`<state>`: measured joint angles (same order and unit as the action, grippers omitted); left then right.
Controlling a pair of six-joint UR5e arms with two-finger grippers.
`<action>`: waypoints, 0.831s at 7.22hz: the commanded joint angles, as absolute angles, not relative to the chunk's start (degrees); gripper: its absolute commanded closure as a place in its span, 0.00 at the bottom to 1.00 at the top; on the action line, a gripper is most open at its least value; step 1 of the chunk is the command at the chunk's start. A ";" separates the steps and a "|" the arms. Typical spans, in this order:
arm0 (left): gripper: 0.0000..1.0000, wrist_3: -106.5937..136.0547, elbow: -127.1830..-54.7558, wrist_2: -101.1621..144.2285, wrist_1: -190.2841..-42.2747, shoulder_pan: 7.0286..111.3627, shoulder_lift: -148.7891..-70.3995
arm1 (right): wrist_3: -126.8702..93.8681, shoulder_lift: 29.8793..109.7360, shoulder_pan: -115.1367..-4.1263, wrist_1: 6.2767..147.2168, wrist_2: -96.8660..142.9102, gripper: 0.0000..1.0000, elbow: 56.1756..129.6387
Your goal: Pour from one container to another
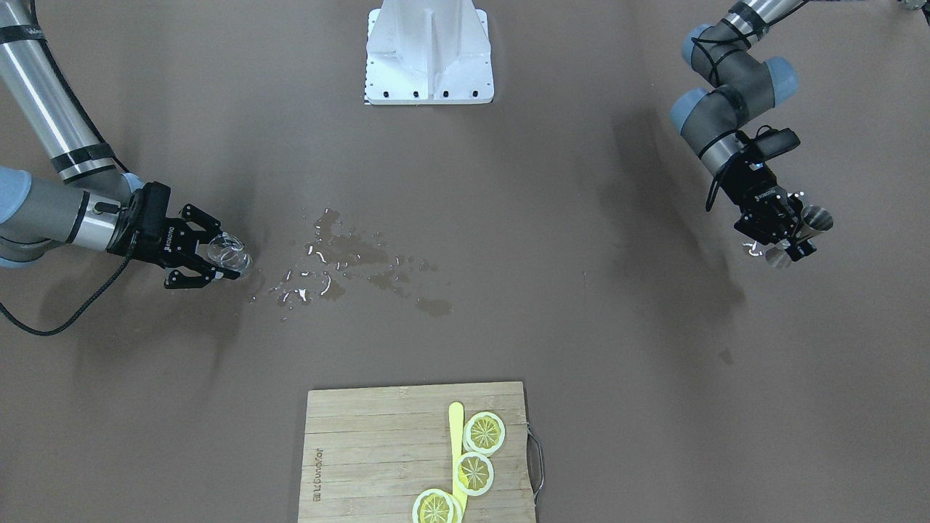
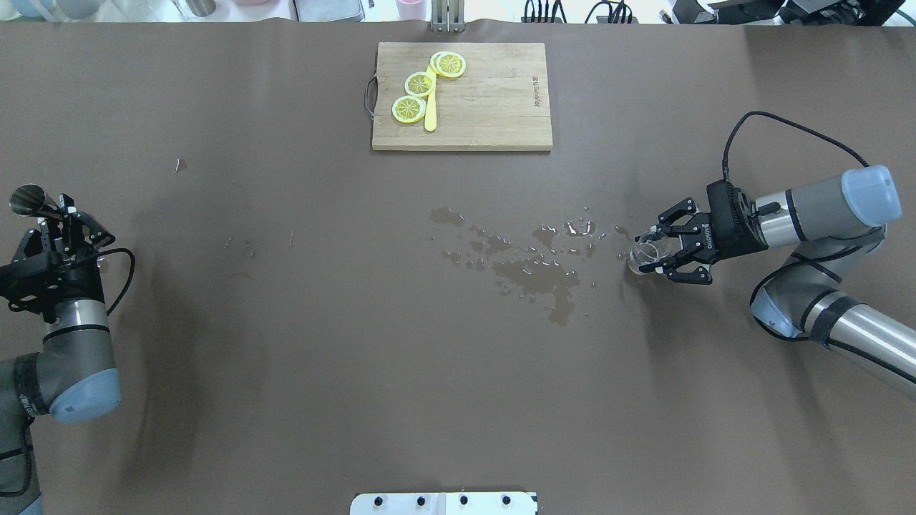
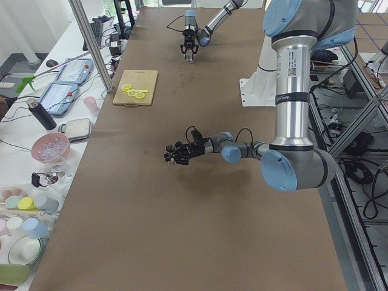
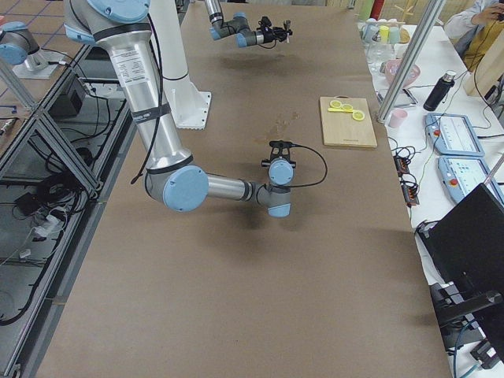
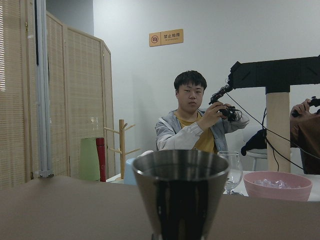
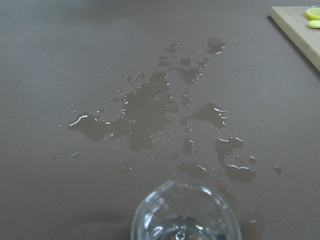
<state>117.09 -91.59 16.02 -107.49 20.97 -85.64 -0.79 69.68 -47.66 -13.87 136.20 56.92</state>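
Observation:
My right gripper is shut on a clear glass, held low over the table and tipped on its side with the mouth toward the table's middle. The front view shows the same glass in that gripper, and the right wrist view shows its rim at the bottom edge. Far to my left, my left gripper is shut on a shiny metal cup, seen from across the table as cup in gripper. The cup fills the lower left wrist view.
A puddle of spilled liquid spreads over the brown table just in front of the glass, also visible as puddle. A wooden cutting board with lemon slices and a yellow knife lies at the far edge. A person sits beyond the table.

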 commanded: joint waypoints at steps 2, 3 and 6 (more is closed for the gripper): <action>1.00 125.92 -90.62 14.86 -99.79 18.81 -85.61 | -0.79 69.52 -47.20 -13.89 134.91 0.37 56.87; 1.00 126.12 -90.35 14.59 -99.50 18.29 -85.69 | -0.79 69.52 -47.20 -13.89 134.91 0.10 56.87; 1.00 126.38 -90.00 14.50 -99.49 17.67 -85.69 | -1.14 69.52 -47.20 -13.89 134.91 0.00 56.95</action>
<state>126.13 -90.02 14.55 -99.49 17.92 -85.69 -0.91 69.48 -47.20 -13.89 134.92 56.87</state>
